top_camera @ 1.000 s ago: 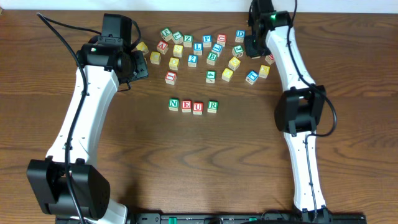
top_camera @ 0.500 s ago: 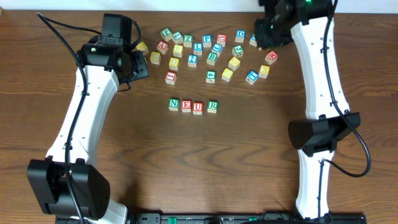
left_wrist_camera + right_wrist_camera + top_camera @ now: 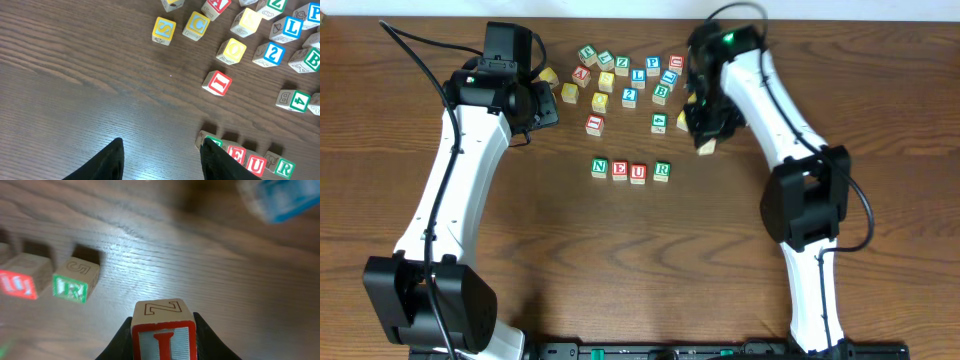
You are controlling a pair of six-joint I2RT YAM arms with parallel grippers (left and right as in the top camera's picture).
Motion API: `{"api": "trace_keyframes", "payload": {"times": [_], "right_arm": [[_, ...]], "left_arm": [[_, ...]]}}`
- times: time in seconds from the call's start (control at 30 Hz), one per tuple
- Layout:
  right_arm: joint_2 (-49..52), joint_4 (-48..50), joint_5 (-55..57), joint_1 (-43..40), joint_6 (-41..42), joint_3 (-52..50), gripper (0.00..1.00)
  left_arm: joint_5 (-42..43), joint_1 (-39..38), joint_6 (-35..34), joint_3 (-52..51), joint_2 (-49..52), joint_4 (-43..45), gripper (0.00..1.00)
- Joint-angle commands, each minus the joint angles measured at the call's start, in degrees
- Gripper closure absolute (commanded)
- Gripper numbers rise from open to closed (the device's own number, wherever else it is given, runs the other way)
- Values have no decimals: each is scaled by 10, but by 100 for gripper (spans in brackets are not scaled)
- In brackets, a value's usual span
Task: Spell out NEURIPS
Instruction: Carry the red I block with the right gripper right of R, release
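Note:
Four cubes stand in a row reading N [image 3: 599, 168], E [image 3: 619, 172], U [image 3: 638, 173], R [image 3: 662, 171]. My right gripper [image 3: 705, 135] hangs just right of and behind the R, shut on a cube [image 3: 163, 330] with a red I on its front and an outlined Z on top. In the right wrist view the green R cube [image 3: 75, 282] lies to the left of it. Another red I cube [image 3: 594, 124] sits behind the row, and a blue P cube [image 3: 652, 65] is in the pile. My left gripper [image 3: 162, 150] is open over bare wood, left of the row.
Several loose letter cubes [image 3: 630, 80] are scattered across the back of the table, among them Z, L, A, S and C. The left arm [image 3: 470, 150] reaches along the left side, the right arm [image 3: 790, 130] along the right.
The right arm has swung from the back right of the pile forward and left, carrying the I cube close to the row's right end. The left arm has not moved.

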Motion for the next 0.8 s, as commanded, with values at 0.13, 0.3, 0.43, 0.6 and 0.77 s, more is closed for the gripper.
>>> {"api": "trace_keyframes", "payload": {"times": [0.13, 0.3, 0.43, 0.6, 0.77], "right_arm": [[0, 64, -3, 38, 71, -58, 87], [0, 99, 24, 64, 123, -74, 87], [0, 99, 107, 91, 189, -91, 87], [0, 96, 119, 106, 214, -104, 85], [0, 91, 119, 110, 216, -104, 82]], "left_arm": [[-3, 3, 5, 3, -5, 1, 51], [-3, 3, 5, 3, -5, 1, 51], [-3, 3, 5, 3, -5, 1, 51], [-3, 3, 5, 3, -5, 0, 51], [-3, 3, 5, 3, -5, 1, 51]]}}
